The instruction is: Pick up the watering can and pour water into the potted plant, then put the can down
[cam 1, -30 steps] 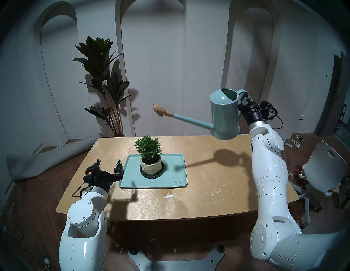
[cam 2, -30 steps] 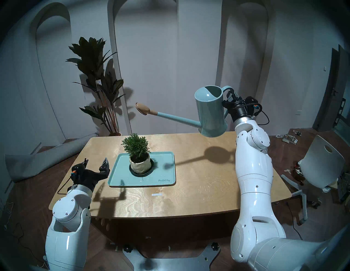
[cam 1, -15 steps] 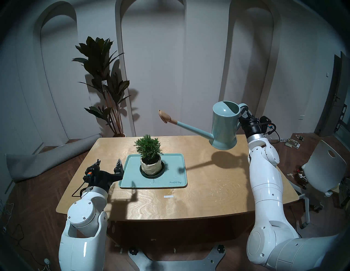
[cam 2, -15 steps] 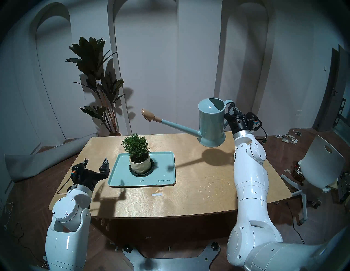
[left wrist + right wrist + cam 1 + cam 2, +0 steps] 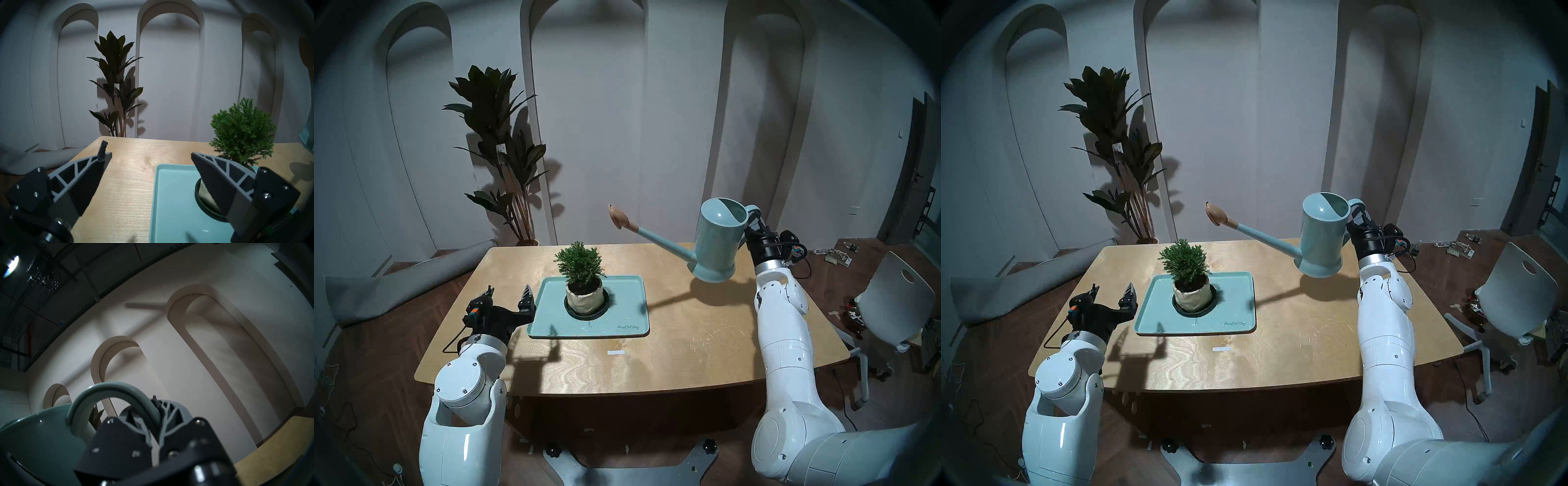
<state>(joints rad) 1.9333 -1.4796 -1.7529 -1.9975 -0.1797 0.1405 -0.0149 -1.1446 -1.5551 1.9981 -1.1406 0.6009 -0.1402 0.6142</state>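
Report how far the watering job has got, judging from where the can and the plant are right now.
Done: the right gripper is shut on the watering can at its loop handle, off the table.
In hand: the can hangs upright low over the table's far right, its spout raised, to the right of the potted plant rather than above it. No water is flowing; past pouring can't be judged.
Left: setting it down and letting go. The left gripper is open, idle.

walls: pale, arched niches [image 5: 588, 101] | floor: dark wood [image 5: 382, 356] | chair [image 5: 897, 305]: white | floor plant [image 5: 497, 135]

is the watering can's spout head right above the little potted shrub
No, the rose head hangs off to the right of the shrub.
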